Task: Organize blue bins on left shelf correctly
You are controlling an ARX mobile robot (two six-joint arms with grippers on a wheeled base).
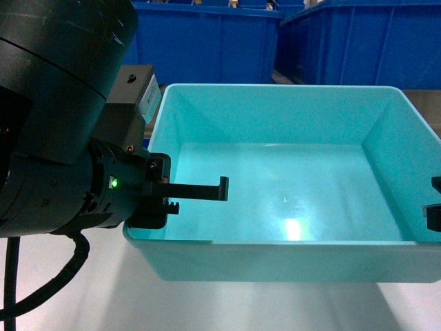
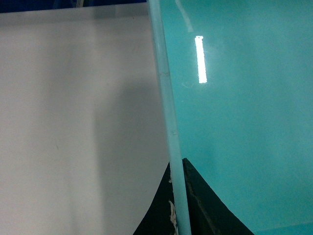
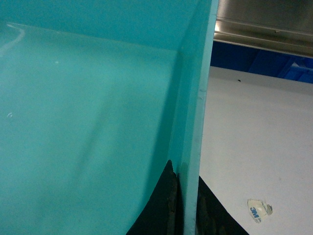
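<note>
One aqua blue bin (image 1: 275, 207) fills the head view, empty inside. My left gripper (image 1: 165, 196) is shut on its left wall; in the left wrist view the thin rim (image 2: 168, 98) runs up from between the two black fingers of the gripper (image 2: 179, 196). My right gripper (image 1: 433, 207), barely in view at the edge, is shut on the right wall (image 3: 195, 98), which is pinched between the fingers of the gripper (image 3: 188, 196). Whether the bin rests on the table or hangs above it is unclear. A shiny steel rail (image 3: 264, 29) shows beyond the right wall.
Dark royal-blue crates (image 1: 207, 41) (image 1: 358, 41) stand right behind the bin. The pale grey tabletop (image 1: 83, 303) (image 2: 73, 122) (image 3: 254, 137) lies on both sides. A scrap of 3M tape (image 3: 258, 210) lies on it by the right wall.
</note>
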